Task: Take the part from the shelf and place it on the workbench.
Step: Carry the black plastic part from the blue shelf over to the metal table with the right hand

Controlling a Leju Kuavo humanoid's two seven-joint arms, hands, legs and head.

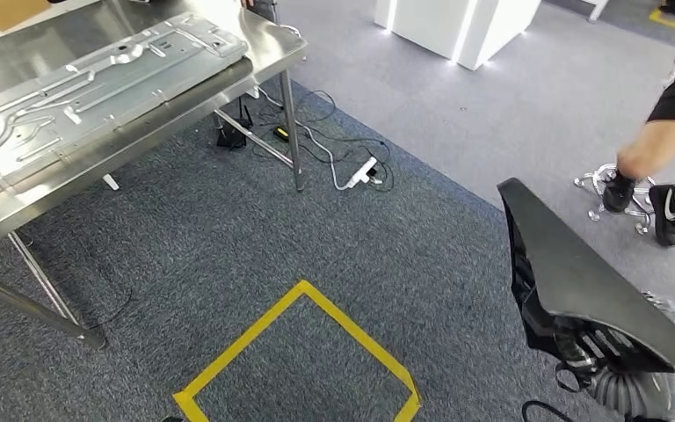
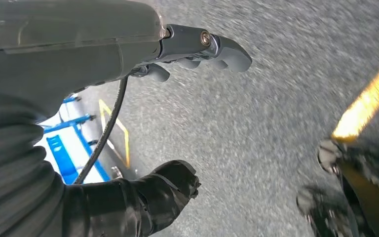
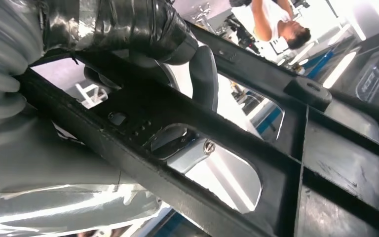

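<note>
The workbench (image 1: 268,48) is standing at the upper left of the head view, with a long pressed metal panel (image 1: 97,75) lying flat on its top, and cables and a power strip (image 1: 362,171) are lying on the carpet just beyond its near leg. The part (image 1: 593,286) is sitting at the lower right in the right hand (image 1: 620,347), with the taped floor square (image 1: 303,365) lying to its left, between it and the bench. A person's legs (image 1: 655,176) are standing behind the part at the right edge.

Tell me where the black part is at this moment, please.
In the head view the black part is at the lower right, held in the right hand above the grey carpet, right of the yellow tape square.
</note>
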